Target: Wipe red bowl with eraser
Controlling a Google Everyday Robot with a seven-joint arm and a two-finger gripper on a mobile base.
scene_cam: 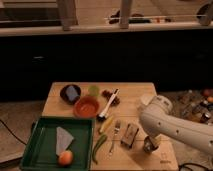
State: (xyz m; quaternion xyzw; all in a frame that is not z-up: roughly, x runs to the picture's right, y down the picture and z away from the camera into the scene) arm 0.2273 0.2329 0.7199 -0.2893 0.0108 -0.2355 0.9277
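Note:
The red bowl [87, 106] sits on the wooden table, left of centre, glossy orange-red and empty. The eraser [129, 135], a small tan-brown block, lies on the table near the front, to the right of the bowl. My gripper [150, 144] hangs from the white arm [165, 122] and sits low over the table, just right of the eraser and apart from it. The gripper is far from the red bowl.
A dark bowl [70, 93] with a bluish item stands behind the red bowl. A green tray [40, 150] at front left holds a grey cloth [63, 140] and an orange fruit [65, 158]. A white spoon [108, 105], a fork [116, 130] and a green vegetable [100, 145] lie between bowl and eraser.

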